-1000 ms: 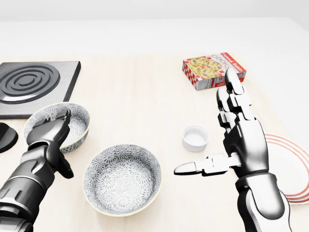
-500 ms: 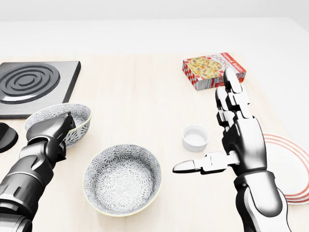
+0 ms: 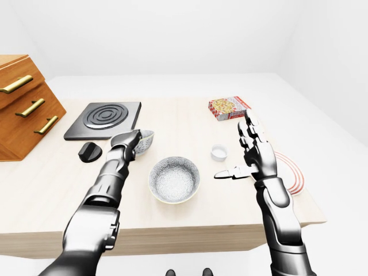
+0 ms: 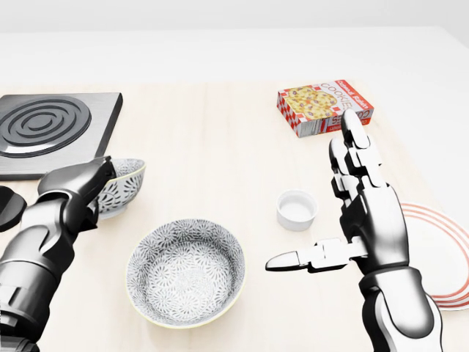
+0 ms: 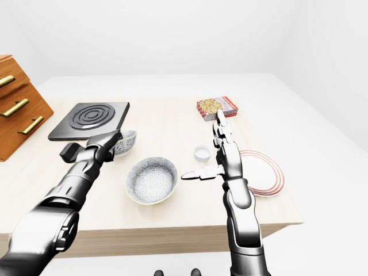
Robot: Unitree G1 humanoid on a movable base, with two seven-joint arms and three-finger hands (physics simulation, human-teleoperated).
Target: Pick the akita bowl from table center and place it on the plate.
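Note:
Two black-and-white patterned bowls are on the light wood table [image 4: 212,147]. The bigger-looking bowl [image 4: 187,273] sits upright at the bottom centre of the head view, with no hand touching it. The other bowl [image 4: 123,187] is at the left, tipped, with my left hand [image 4: 91,183] curled over its left rim and hiding that side. The white plate with red rings [image 4: 443,253] lies at the right edge, partly behind my right arm. My right hand [image 4: 316,192] hovers open, fingers pointing up the view and thumb pointing left, beside a small white cup [image 4: 297,210].
A cookie box [image 4: 325,107] lies at the upper right. A black stove plate [image 4: 51,130] is at the upper left, with a black knob [image 4: 6,209] below it. A wooden drawer cabinet [image 3: 23,109] stands at the far left of the table.
My left hand has moved up and to the right, and the left bowl has shifted right with it and tipped. The right hand has barely moved.

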